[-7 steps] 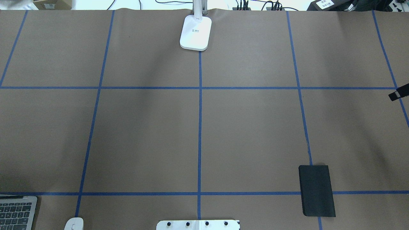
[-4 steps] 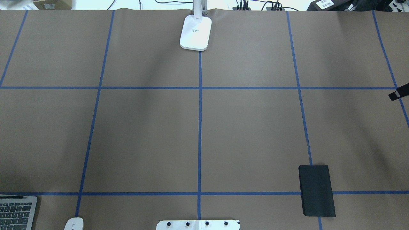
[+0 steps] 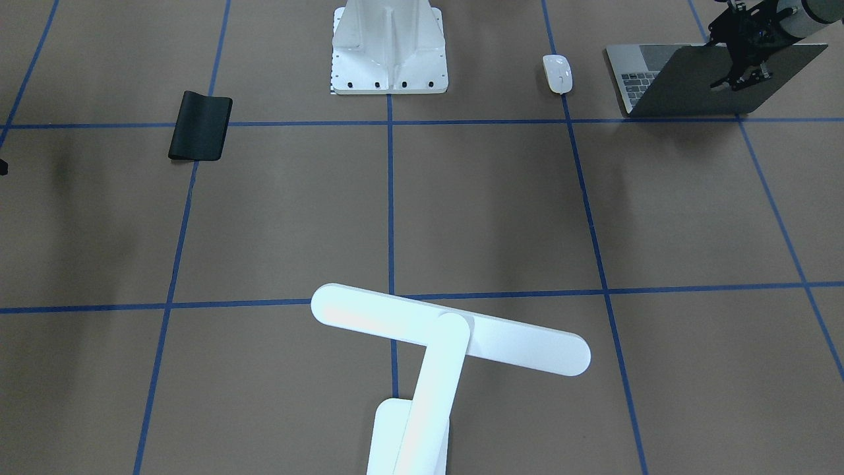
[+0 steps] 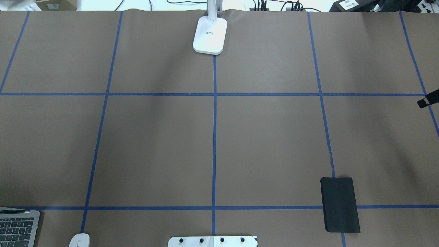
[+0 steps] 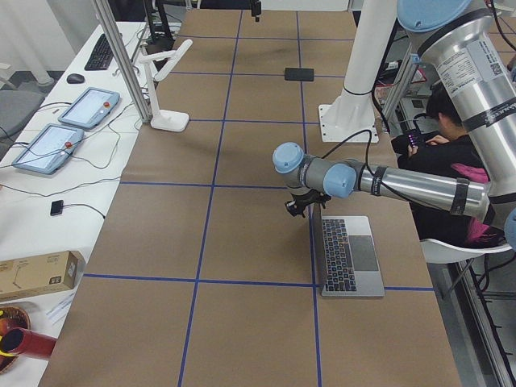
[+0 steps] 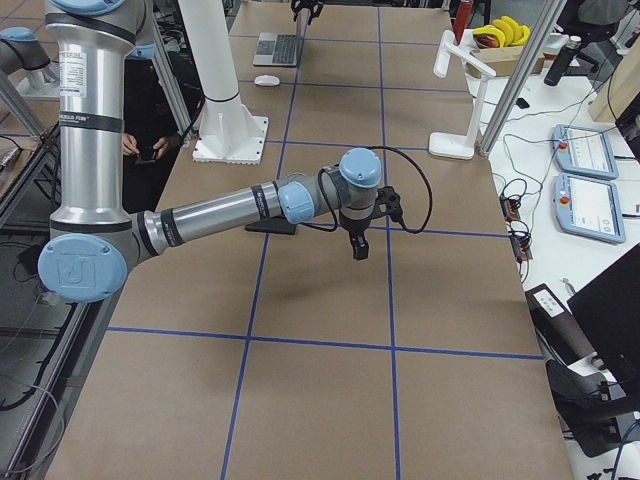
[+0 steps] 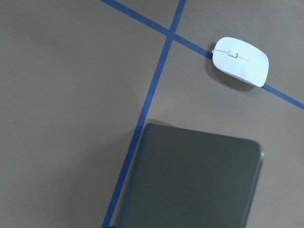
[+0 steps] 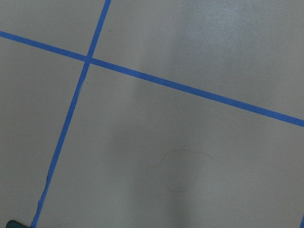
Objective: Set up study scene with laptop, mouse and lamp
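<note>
The laptop (image 3: 699,79) stands open at the table's near left corner, its keyboard (image 4: 17,228) showing and its grey lid back (image 7: 190,180) below the left wrist camera. My left gripper (image 3: 740,79) hangs just above the lid's top edge, jaws apart, holding nothing. The white mouse (image 3: 558,72) lies beside the laptop, toward the robot's base, and also shows from above (image 4: 79,240). The lamp (image 3: 448,330) stands at the far middle edge on its flat base (image 4: 210,36). My right gripper (image 4: 427,100) hovers at the right edge over bare paper; only a sliver shows.
A flat black pad (image 4: 339,204) lies near right on a blue tape line. The white robot pedestal (image 3: 389,46) stands at the near middle edge. Brown paper (image 4: 267,144) with a blue tape grid covers the table. Tablets and cables lie beyond the far edge (image 5: 89,109).
</note>
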`<state>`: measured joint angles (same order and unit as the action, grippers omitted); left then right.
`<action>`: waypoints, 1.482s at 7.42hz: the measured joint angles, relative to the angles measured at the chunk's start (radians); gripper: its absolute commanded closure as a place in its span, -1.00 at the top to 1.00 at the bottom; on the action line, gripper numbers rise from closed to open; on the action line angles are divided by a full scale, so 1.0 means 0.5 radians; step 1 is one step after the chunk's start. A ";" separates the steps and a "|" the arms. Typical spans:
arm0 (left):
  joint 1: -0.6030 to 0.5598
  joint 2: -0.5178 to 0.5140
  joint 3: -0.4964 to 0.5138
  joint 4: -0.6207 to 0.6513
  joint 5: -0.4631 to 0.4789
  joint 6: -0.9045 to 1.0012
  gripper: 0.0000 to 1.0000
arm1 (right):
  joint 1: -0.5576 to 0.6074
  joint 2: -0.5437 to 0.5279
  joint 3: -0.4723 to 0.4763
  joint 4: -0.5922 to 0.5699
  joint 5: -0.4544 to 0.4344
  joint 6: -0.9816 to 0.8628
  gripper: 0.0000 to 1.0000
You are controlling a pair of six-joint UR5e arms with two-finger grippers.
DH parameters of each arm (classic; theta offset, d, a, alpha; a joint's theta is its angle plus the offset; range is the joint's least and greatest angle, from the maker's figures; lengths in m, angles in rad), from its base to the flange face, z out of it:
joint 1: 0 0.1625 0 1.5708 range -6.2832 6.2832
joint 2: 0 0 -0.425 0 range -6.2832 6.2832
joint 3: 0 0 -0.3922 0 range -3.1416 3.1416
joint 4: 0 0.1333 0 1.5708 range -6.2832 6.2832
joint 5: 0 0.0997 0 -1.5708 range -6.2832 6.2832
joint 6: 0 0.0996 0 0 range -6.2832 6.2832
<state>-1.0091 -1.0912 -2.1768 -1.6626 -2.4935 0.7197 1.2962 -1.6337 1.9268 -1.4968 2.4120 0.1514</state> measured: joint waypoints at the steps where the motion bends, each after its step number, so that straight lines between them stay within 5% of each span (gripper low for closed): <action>1: -0.011 -0.003 -0.008 0.000 0.014 0.020 -0.16 | 0.000 0.003 -0.012 0.001 0.000 0.001 0.98; 4: -0.029 -0.002 -0.042 0.000 0.032 0.074 -0.50 | 0.000 0.020 -0.048 0.003 0.002 0.000 0.99; 11: -0.088 0.023 -0.067 -0.001 0.094 0.100 -0.75 | 0.000 0.021 -0.063 0.005 0.002 -0.001 0.99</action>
<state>-1.0530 -1.0797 -2.2105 -1.6629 -2.4464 0.7697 1.2962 -1.6230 1.8951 -1.4941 2.4129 0.1507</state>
